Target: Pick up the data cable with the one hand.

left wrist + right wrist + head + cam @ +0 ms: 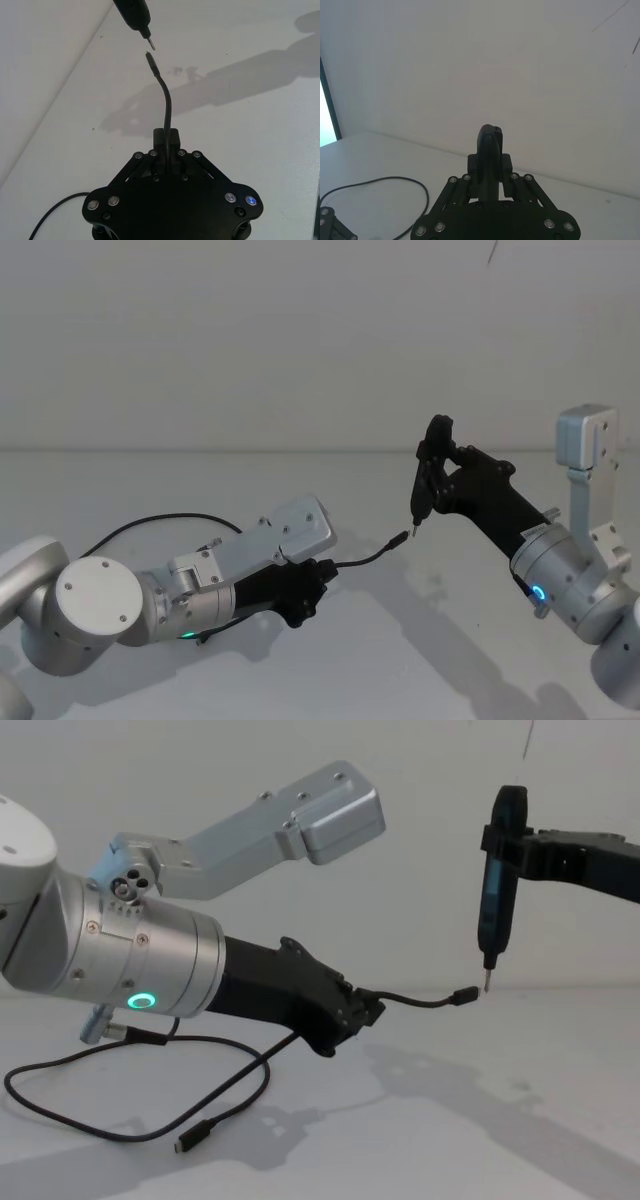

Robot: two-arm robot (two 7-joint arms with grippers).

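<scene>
In the head view I see my left gripper pinching the data cable above the table. In the chest view the right gripper clamps a pen-like tool beside the cable's plug.

White table, slack black data cable looping on it, plug end resting flat
</scene>
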